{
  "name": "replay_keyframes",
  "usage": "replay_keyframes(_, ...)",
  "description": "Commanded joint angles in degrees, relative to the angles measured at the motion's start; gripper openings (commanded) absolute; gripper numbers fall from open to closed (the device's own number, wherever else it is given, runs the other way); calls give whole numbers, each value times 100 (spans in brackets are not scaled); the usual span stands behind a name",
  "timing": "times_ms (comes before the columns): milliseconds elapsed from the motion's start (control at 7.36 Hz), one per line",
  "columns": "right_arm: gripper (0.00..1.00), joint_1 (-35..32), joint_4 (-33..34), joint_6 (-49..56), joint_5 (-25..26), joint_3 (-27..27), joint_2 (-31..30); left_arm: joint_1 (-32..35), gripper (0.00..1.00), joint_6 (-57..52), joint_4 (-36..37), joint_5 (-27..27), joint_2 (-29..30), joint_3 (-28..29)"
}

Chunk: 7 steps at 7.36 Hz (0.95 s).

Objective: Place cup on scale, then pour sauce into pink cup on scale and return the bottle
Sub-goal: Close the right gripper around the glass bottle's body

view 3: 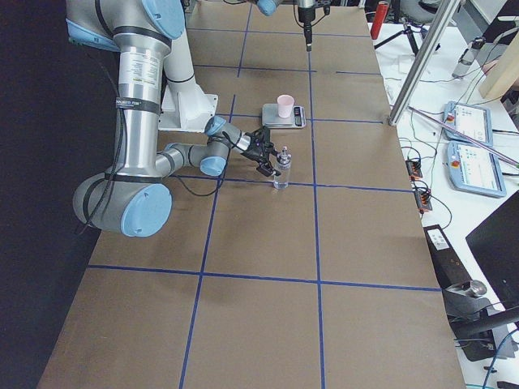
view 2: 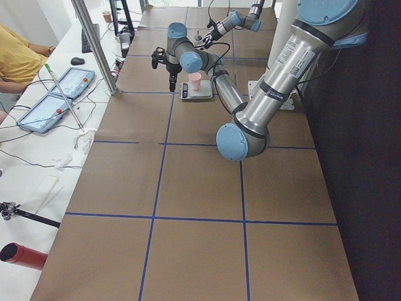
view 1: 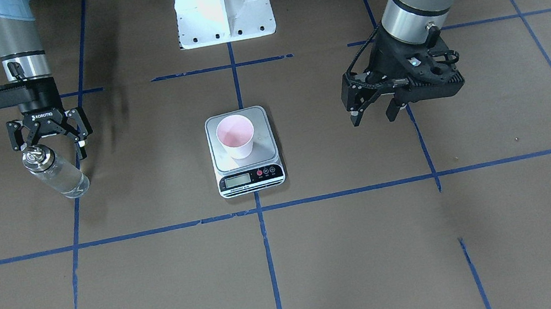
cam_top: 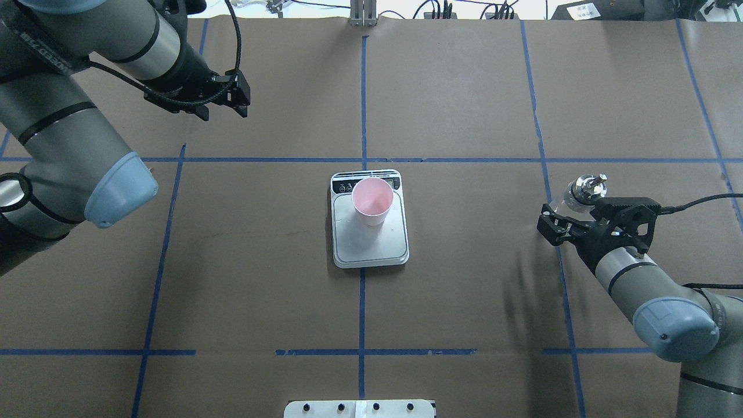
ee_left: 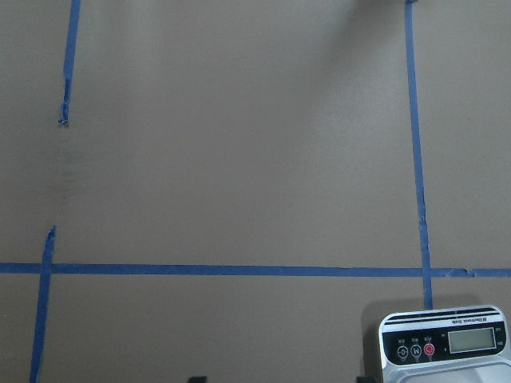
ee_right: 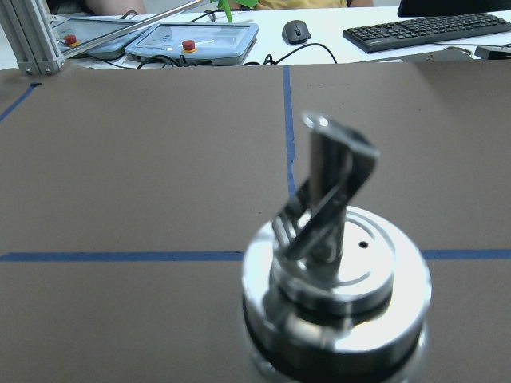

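Note:
The pale pink cup (view 1: 235,136) stands upright on the scale (view 1: 263,123) at the table's middle; in the overhead view the cup (cam_top: 372,201) sits on the scale (cam_top: 371,247) toward its display end. The clear bottle (view 1: 56,174) stands on the table to the robot's right, and its silver spout fills the right wrist view (ee_right: 335,295). My right gripper (view 1: 53,148) is open, its jaws spread wide at the bottle's neck, not closed on it. My left gripper (view 1: 373,116) is open and empty, above the table to the robot's left of the scale.
The white robot base (view 1: 222,4) stands behind the scale. Blue tape lines cross the brown table. The left wrist view shows the scale's display end (ee_left: 447,347) at its lower right. Operator desks with tablets and a keyboard lie beyond the far edge.

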<state>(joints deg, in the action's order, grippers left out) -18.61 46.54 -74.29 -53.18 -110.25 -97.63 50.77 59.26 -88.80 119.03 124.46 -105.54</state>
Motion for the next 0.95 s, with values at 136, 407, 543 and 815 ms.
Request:
replay_keyframes(136,100,-11,-5,3,184,161,33,-6,69,-3,55,-2,0,16)
replay_keyframes(407,100,-2,-5,-6,202,241,68,-6,69,-11,91,-2,0,16)
replay_keyframes(543,100,-2,-5,-6,202,241,103,-6,70,-11,100,-2,8,16)
replay_keyframes(815,99,-11,-22,-32,202,433,165,-6,69,-11,100,-2,8,16)
